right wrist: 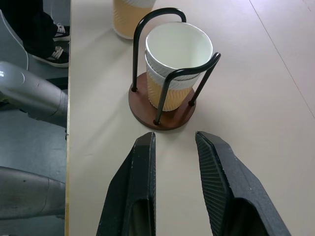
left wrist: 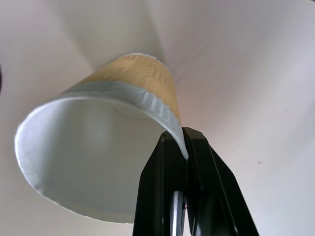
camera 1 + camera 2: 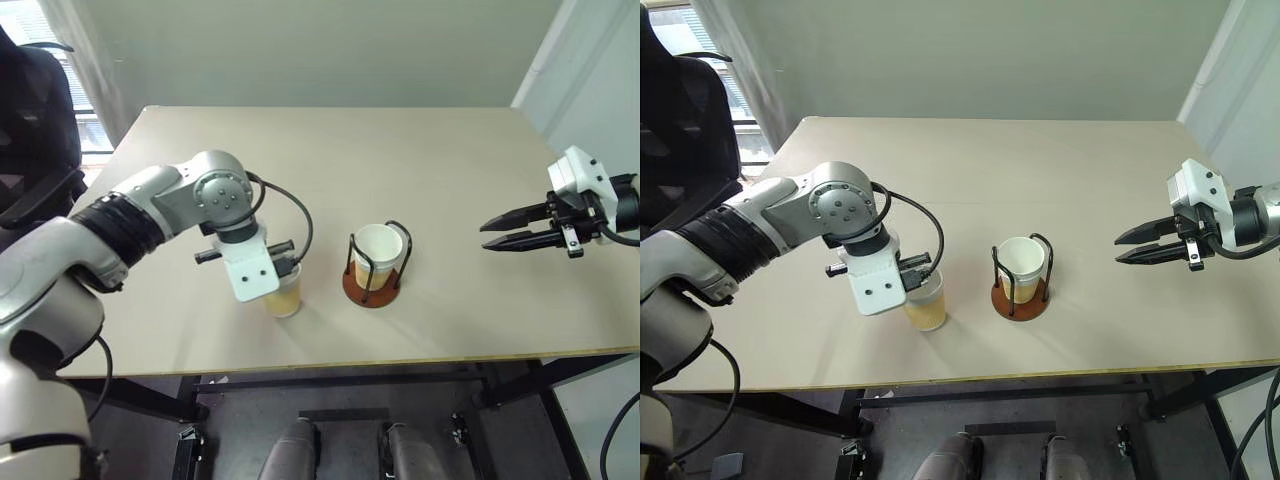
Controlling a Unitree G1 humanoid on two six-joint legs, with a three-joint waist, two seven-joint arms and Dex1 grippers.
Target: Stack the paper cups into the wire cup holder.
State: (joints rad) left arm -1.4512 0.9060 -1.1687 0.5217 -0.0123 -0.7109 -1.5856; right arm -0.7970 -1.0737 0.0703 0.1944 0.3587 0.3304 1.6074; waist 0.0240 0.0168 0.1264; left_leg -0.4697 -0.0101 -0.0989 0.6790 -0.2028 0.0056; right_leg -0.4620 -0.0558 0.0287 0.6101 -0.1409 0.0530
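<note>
From the head views, the left gripper (image 3: pixel 272 272) points straight down over a cup (image 3: pixel 284 296) standing upright near the table's (image 3: pixel 330 150) front edge. Its wrist hides the rim, so the grip itself is hard to read here. Just to the cup's right stands the holder (image 3: pixel 374 268), a reddish-brown disc with two black wire loops, already carrying two nested cups (image 3: pixel 378 250); the stack leans a little toward one loop, most likely because the wires cradle it loosely. Well off to the right, the right gripper (image 3: pixel 500 232) hangs above the table with its fingers a little apart and nothing between them, apparently parked out of the way.

In the left wrist view, the two black fingers (image 2: pixel 165 191) are pressed together on the cup's (image 2: pixel 106 147) white rim, one inside the wall and one outside. A pinch on the rim keeps the tapered body free, which should let it drop into the stack.

In the right wrist view, the right fingers (image 1: pixel 135 191) stand parted and empty, pointing at the holder (image 1: pixel 162 115). Two rims show one inside the other between the loops. The loose cup's (image 1: pixel 130 17) tan wall shows just beyond the holder. The third cup looks ready to be lifted.
</note>
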